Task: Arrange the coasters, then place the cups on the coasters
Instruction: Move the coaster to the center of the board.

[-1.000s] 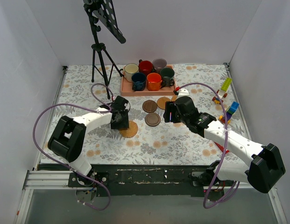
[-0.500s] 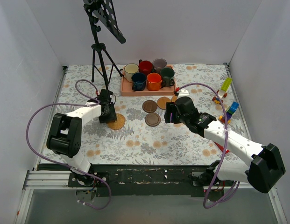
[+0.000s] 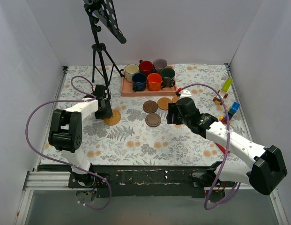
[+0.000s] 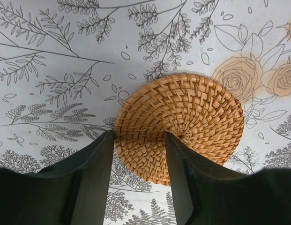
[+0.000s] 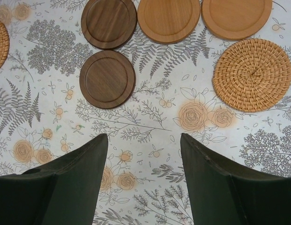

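My left gripper (image 3: 107,114) (image 4: 138,136) is shut on the back left rim of a tan woven coaster (image 3: 112,117) (image 4: 182,122) at the table's left. My right gripper (image 3: 171,115) (image 5: 143,136) hangs open over bare cloth. Just beyond it lie two dark brown coasters (image 5: 108,21) (image 5: 107,78), two smooth tan ones (image 5: 168,18) (image 5: 236,16) and a second woven one (image 5: 252,74). The cups stand together in the pink tray (image 3: 136,93): cream (image 3: 131,71), red (image 3: 146,67), grey-lilac (image 3: 160,63), navy (image 3: 139,81), orange (image 3: 154,81) and dark green (image 3: 167,76).
A black tripod stand (image 3: 99,51) rises at the back left, close behind my left gripper. Coloured toy blocks (image 3: 227,84) (image 3: 233,108) lie along the right edge. White walls close in the table on three sides.
My left gripper has moved back and to the left, and the woven coaster has travelled with it. The right arm has barely moved.
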